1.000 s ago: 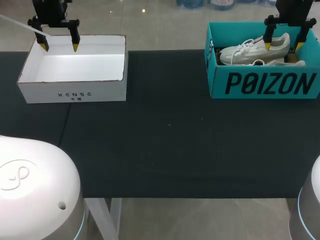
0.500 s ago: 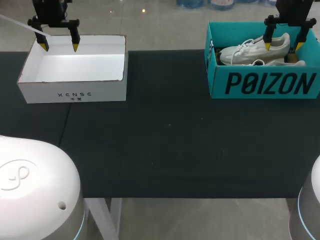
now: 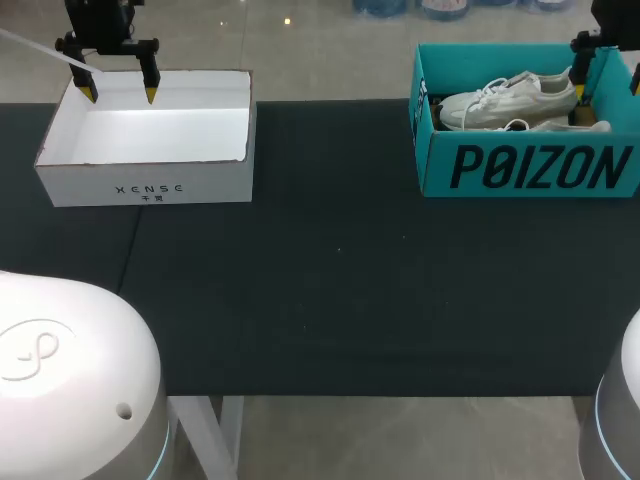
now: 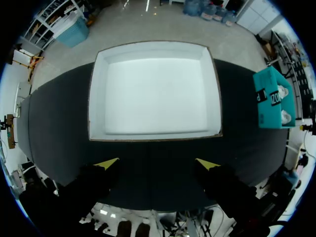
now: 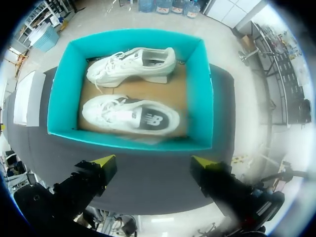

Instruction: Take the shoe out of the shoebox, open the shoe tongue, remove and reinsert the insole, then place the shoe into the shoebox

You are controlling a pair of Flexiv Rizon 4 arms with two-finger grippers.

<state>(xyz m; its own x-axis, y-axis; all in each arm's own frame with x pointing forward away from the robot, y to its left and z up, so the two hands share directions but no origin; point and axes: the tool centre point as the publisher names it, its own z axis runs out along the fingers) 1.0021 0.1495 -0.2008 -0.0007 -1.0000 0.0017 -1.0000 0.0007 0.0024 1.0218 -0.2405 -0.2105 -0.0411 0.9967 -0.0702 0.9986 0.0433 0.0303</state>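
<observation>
Right tool (image 5: pixel 152 161) has shifted rightward, off the shoe (image 3: pixel 505 97).

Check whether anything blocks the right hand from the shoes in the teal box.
Nothing visible does. The box has no lid, both shoes lie uncovered inside, and the open right hand hangs above with only air between.

My left hand (image 3: pixel 120 97) and right hand (image 3: pixel 607 90) were black, each with two black fingers (image 4: pixel 106 164) ending in pointed yellow tips. The left base (image 3: pixel 60 370) and right base (image 3: pixel 622 420) were smooth white domes edged pale blue; the left bore an embossed looping mark.
</observation>
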